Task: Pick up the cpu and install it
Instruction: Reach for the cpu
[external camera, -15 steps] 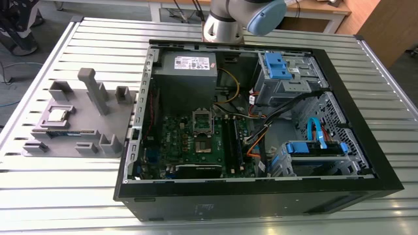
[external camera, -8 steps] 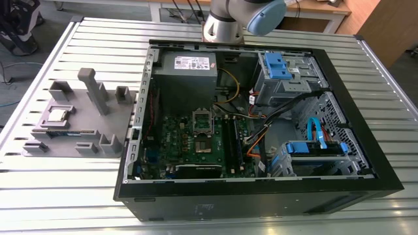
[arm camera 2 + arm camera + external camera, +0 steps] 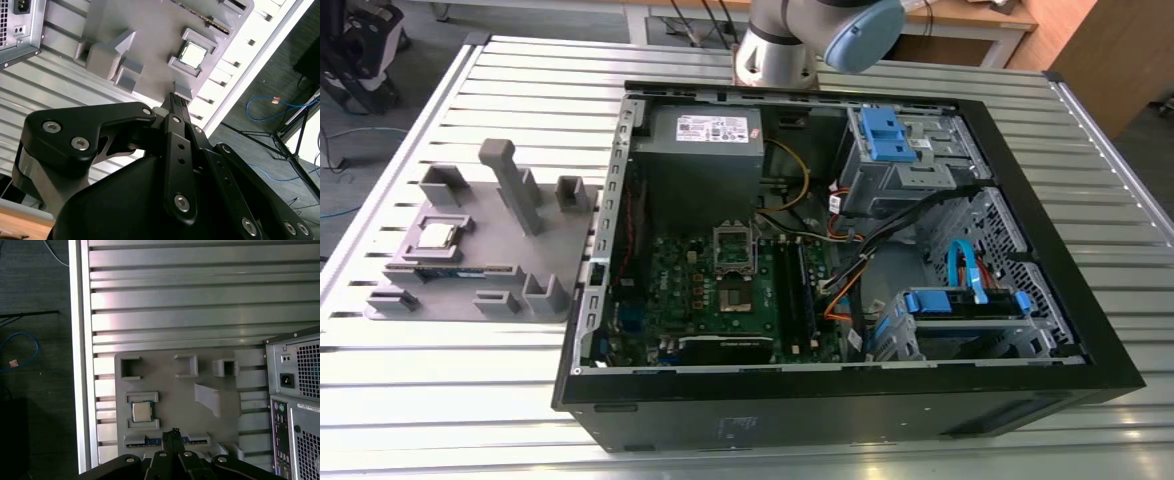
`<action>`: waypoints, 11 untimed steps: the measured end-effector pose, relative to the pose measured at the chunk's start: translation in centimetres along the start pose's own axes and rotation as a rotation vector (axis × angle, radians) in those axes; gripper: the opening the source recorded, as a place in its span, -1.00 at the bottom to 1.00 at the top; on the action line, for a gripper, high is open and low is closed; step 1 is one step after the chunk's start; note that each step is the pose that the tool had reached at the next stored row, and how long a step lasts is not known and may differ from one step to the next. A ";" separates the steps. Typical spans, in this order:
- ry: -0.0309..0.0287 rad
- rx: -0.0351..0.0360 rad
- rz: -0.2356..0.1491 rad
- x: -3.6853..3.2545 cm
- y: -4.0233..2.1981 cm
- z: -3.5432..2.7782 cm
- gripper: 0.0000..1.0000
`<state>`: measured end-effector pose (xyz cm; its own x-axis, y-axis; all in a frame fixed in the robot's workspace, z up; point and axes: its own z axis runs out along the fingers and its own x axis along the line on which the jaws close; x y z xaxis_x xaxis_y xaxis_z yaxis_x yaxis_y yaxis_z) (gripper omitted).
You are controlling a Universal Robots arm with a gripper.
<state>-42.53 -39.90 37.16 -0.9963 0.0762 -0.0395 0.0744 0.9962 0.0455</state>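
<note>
One small square cpu [image 3: 438,235] lies flat, silvery top up, in a framed pocket of the grey holder tray [image 3: 474,205], which rests on the slatted metal desk [image 3: 454,400] just beside the open computer case [image 3: 854,405], on the exterior view's left. The exterior view looks down into the case. On the green board the processor socket [image 3: 734,250] lies between the grey power supply [image 3: 707,130] and a dark card near the case's front edge. A joint of the arm [image 3: 787,40] rises behind the case's far wall.

Both wrist views give what that view shows only at its upper left edge, the black pincer [image 3: 175,97] [image 3: 174,431], clenched with its two fingers meeting in one narrow tip and nothing between them. The tip lines up with the tray's edge close to the cpu [image 3: 193,55] [image 3: 141,411], apart from it and not touching.

In the first wrist view a long narrow green memory stick [image 3: 150,441] lies in the slot next to the chip's pocket, partly behind the fingers. The case's rear panel [image 3: 295,390], with its power inlet and ports, stands at the tray's [image 3: 165,390] other side. A blue cable [image 3: 25,347] curls on the dark floor beyond the desk's edge.
</note>
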 end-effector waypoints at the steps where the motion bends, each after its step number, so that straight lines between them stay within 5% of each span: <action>1: 0.0001 0.0000 0.000 0.03 0.00 0.07 -0.79; 11: 0.0002 0.0000 0.000 0.21 -0.04 0.56 -0.79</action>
<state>-42.72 -39.90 36.59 -0.9963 0.0762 -0.0393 0.0744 0.9962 0.0454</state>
